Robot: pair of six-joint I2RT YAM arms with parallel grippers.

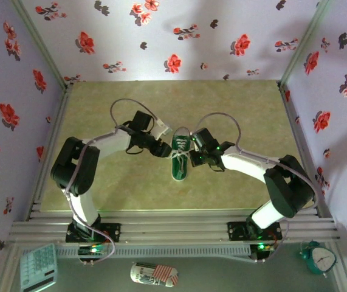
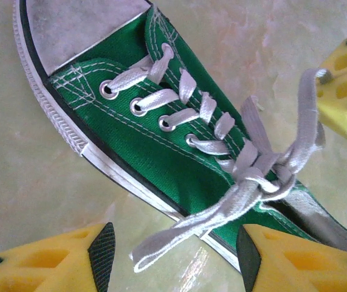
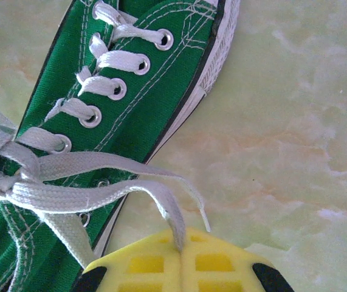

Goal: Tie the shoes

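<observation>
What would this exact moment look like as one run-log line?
left tool: open, straddling loose lace end | right tool: shut on lace strand | sneaker: laces twisted together

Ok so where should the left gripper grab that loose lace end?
Grip the loose lace end where it trails off the sneaker, past the knot. Probably come straight down with the open left gripper, fingers either side: that stretch lies flat and free.

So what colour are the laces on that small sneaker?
The long flat laces are white, clearest in the left wrist view.
</observation>
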